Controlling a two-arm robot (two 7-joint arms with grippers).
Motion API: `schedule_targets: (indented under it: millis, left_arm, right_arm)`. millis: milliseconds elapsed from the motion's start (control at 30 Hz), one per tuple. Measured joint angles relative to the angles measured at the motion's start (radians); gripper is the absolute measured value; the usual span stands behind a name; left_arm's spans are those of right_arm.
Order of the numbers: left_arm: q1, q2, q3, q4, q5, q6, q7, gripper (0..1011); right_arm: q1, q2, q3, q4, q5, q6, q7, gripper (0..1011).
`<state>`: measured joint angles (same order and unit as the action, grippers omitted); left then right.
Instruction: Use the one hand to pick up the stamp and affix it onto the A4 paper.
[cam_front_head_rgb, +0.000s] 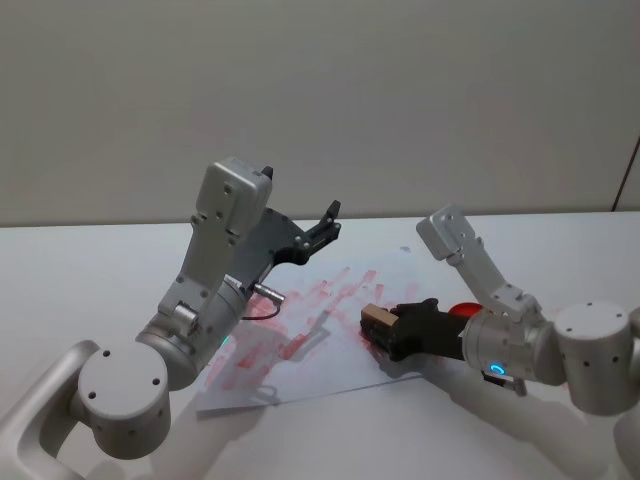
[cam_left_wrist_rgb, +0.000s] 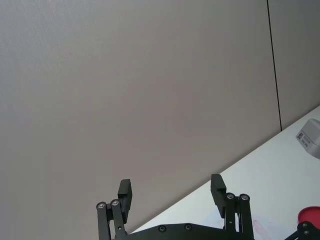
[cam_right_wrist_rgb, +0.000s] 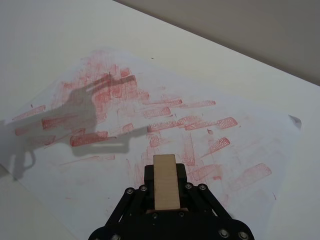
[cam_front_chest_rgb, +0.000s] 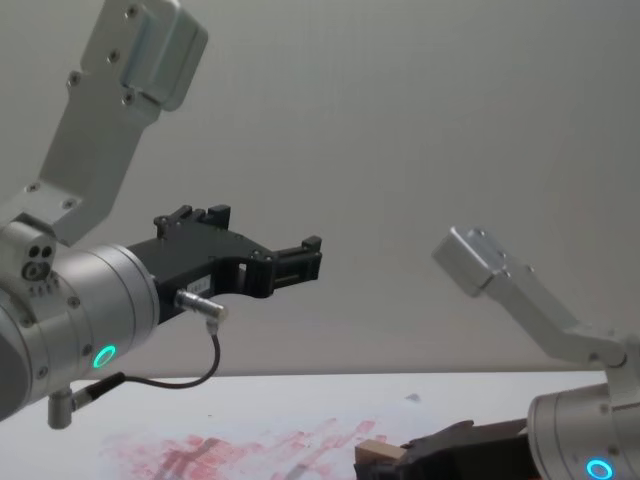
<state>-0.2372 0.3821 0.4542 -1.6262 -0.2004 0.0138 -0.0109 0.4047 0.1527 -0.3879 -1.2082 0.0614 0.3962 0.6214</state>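
The tan wooden stamp (cam_front_head_rgb: 377, 318) is clamped between the jaws of my right gripper (cam_front_head_rgb: 373, 324), the hand with the blue-lit ring. It sits low over the right part of the A4 paper (cam_front_head_rgb: 300, 300), which is smeared with red ink marks. In the right wrist view the stamp (cam_right_wrist_rgb: 165, 186) pokes forward from the gripper (cam_right_wrist_rgb: 165, 170) over the printed sheet (cam_right_wrist_rgb: 175, 110); whether it touches the sheet I cannot tell. The chest view shows the stamp (cam_front_chest_rgb: 378, 455) just above the paper (cam_front_chest_rgb: 230, 445). My left gripper (cam_front_head_rgb: 326, 222) hangs open in the air, raised above the paper's far side.
A red round ink pad (cam_front_head_rgb: 463, 310) lies on the white table (cam_front_head_rgb: 100, 270) just right of the paper, behind my right wrist. The left arm's green-lit wrist and its dangling cable (cam_front_chest_rgb: 190, 375) hover over the paper's left half. A plain wall stands behind.
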Motion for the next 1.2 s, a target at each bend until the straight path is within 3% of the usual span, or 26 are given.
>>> schedule_targets:
  millis: [633,933,1200]
  left_arm:
    - [0.000,0.000,0.000,0.000,0.000,0.000,0.000,1001]
    - [0.000,0.000,0.000,0.000,0.000,0.000,0.000,1001]
    - [0.000,0.000,0.000,0.000,0.000,0.000,0.000,1001]
  right_arm:
    - [0.013,-0.006,-0.010,0.033,-0.008,-0.031,-0.015,219]
    - [0.006,0.006,0.012,-0.024,0.041,-0.085,-0.067,219]
    - [-0.026,0.038,0.050,-0.122,0.115,-0.115,-0.151,219]
